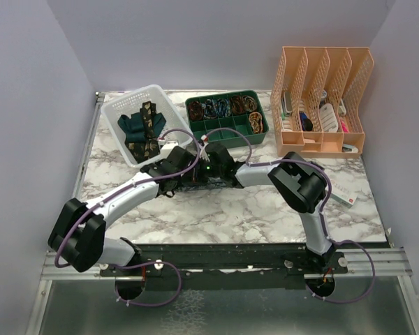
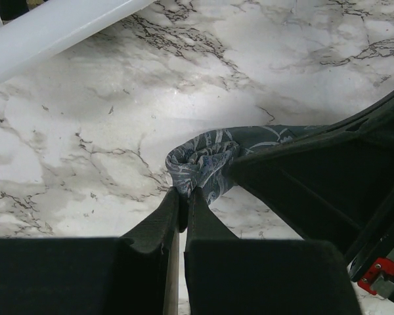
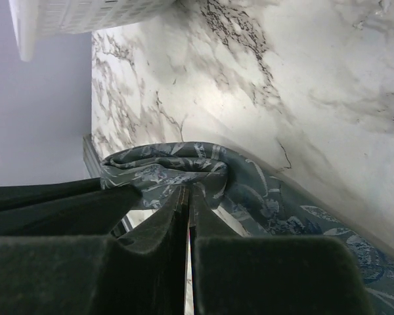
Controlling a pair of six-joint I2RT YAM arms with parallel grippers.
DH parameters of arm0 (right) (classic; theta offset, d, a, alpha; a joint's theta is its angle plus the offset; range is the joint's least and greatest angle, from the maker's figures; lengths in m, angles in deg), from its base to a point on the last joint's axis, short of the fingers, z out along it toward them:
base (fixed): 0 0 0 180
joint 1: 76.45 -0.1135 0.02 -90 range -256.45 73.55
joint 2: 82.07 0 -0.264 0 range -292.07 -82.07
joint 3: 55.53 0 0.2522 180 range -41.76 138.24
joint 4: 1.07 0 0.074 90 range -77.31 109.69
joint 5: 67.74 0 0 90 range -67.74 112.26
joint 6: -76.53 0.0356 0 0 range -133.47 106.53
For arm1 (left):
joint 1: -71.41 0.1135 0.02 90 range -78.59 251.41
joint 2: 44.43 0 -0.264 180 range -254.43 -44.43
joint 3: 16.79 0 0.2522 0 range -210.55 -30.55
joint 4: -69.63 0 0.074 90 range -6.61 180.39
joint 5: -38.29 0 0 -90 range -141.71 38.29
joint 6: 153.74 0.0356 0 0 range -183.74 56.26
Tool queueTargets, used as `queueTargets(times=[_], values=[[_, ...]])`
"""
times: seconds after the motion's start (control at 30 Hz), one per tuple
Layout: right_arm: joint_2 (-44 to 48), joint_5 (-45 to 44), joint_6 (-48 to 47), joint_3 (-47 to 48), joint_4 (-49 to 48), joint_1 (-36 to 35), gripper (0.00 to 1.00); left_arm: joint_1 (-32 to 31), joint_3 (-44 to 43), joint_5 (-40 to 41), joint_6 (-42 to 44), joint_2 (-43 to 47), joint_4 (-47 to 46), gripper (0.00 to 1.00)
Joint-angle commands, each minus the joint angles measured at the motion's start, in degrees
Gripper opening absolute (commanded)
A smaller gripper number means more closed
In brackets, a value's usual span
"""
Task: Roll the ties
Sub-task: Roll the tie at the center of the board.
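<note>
A blue-grey patterned tie [image 2: 203, 161] lies on the marble table with its end partly coiled into a loose roll [image 3: 177, 167]. My left gripper [image 2: 185, 195] is shut on the edge of that roll. From the other side my right gripper [image 3: 187, 191] is shut on the same coil, and its dark body [image 2: 315, 190] fills the right of the left wrist view. In the top view both grippers [image 1: 184, 171] [image 1: 211, 169] meet at the table's middle and hide most of the tie. A plain teal tie [image 1: 131, 125] and a black-gold tie [image 1: 149, 120] lie in the white basket [image 1: 113, 110].
A green compartment tray [image 1: 262, 117] holding rolled ties stands behind the grippers. A peach file rack [image 1: 321, 98] with small items is at the back right. A white flat box [image 1: 342, 195] lies by the right arm's elbow.
</note>
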Motion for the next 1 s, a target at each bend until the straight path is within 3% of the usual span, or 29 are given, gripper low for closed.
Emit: queueTargets(times=[0.0,0.1,0.23,0.53,0.97], values=[[-0.45,0.15,1.51,0.12,-1.27,0.05,0.09,-0.79,-2.26,3.28,1.05,-1.2,1.6,0.0],[-1.42,-1.22,0.4,2.02,3.26,-0.05,0.09,-0.81,-2.31,3.66,0.77,-1.21,1.64,0.0],[-3.31,1.09,1.73,1.64,0.05,-0.26,0.08,-0.9,-2.65,3.57,0.73,-1.63,1.71,0.0],[-6.72,2.2,-0.63,6.67,3.76,-0.63,0.09,-2.44,-3.9,3.77,0.47,-3.39,1.76,0.0],[-5.63,2.54,1.46,4.66,2.09,-0.54,0.09,-5.55,-6.28,4.93,-1.51,-9.96,1.69,0.0]])
